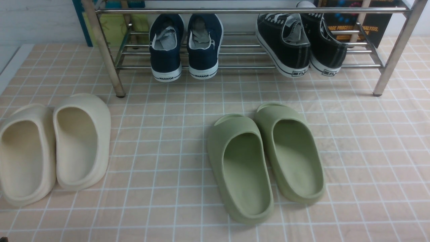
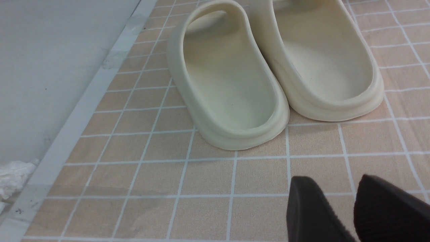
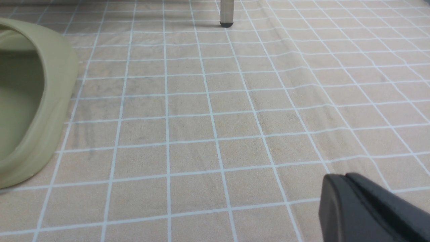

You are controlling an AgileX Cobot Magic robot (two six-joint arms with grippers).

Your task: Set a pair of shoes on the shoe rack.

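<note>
landmark is the shiny steel tube shoe rack (image 1: 248, 50). left of its left leg, a pair of cream foam slides (image 1: 53, 148) sits on the peach tiled mat (image 1: 161, 141). the left gripper (image 2: 356, 208) hangs near their heels, fingers slightly apart, holding nothing. on the rack's lower shelf: navy blue canvas sneakers (image 1: 185, 45), then the black canvas sneakers with white-striped soles (image 1: 300, 43) toward its right end, tilted. in front of the rack, green foam slides (image 1: 265, 161). the right gripper (image 3: 346, 201) has its fingers pressed together, nothing between them.
</note>
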